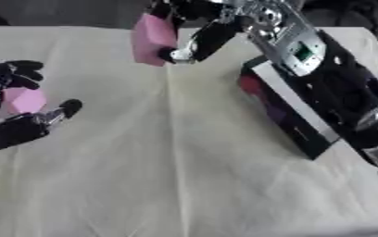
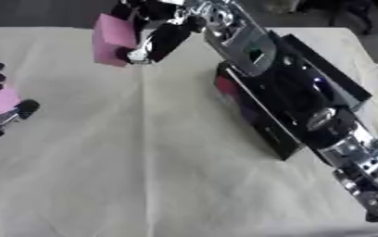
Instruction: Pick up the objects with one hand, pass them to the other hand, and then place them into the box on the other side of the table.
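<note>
In the left eye view, the right hand [image 1: 194,34] is raised near the table's [image 1: 168,166] far edge, fingers clamped on a pink block [image 1: 153,39]. The left hand [image 1: 18,109] lies at the left edge, fingers curled around a second pink piece [image 1: 23,100]. In the right eye view, the dark box [image 2: 261,113] stands toward the right edge beneath the right forearm.

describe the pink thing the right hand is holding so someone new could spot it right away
Follow the right arm from the black box to the table's far edge. There the right hand grips a chunky pink block, lifted off the cloth. The other pink piece sits at the left hand.
</note>
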Robot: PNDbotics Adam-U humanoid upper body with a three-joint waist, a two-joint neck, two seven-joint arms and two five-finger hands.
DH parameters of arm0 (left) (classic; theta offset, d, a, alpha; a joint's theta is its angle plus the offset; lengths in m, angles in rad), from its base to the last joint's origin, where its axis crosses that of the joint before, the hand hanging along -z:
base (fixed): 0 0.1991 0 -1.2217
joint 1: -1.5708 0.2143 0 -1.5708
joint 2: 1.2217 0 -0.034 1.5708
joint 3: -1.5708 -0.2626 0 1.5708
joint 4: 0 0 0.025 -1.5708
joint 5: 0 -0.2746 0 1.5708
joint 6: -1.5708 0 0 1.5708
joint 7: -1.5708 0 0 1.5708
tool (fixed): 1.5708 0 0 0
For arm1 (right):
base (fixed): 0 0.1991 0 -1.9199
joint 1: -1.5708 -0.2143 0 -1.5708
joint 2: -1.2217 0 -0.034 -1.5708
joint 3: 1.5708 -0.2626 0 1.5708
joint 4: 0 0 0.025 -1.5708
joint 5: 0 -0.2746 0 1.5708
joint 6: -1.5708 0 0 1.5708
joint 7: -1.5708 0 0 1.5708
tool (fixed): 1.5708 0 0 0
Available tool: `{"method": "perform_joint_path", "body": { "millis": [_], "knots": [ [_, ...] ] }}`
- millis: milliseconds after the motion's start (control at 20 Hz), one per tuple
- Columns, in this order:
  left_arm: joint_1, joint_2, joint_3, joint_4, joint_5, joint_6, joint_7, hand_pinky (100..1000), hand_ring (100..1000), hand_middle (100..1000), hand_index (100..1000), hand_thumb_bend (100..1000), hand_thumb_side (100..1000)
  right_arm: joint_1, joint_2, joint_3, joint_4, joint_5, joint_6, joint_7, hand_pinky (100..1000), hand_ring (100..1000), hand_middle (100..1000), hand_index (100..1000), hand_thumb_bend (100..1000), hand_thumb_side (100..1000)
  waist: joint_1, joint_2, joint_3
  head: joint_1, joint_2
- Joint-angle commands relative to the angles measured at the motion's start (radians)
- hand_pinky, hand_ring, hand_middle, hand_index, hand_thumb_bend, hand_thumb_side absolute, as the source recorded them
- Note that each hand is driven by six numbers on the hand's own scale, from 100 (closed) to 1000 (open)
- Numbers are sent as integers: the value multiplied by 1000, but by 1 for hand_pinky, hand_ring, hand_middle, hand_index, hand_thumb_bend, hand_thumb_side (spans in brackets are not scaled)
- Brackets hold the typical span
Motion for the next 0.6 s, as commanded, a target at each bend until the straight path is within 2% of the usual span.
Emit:
{"method": "perform_joint_path", "body": {
  "millis": [50, 300, 600],
  "knots": [
    [-6, 33, 21, -22, 21, 11, 26, 786, 619, 610, 764, 640, 564, 10, -81, -47, -24, -20, 2, -23, 786, 537, 465, 512, 320, 100, 18, -16, -4, -14, -2],
    [4, 45, 35, -30, 48, 31, 58, 776, 612, 606, 747, 604, 550, 79, -150, -94, -14, -20, -3, -60, 786, 542, 465, 513, 335, 100, 23, -18, -11, -42, -5],
    [14, 60, 56, -49, 69, 36, 93, 777, 610, 604, 744, 598, 543, 187, -237, -139, -14, 16, -33, -114, 788, 552, 463, 513, 363, 100, 23, -16, -11, -89, -29]
  ]
}}
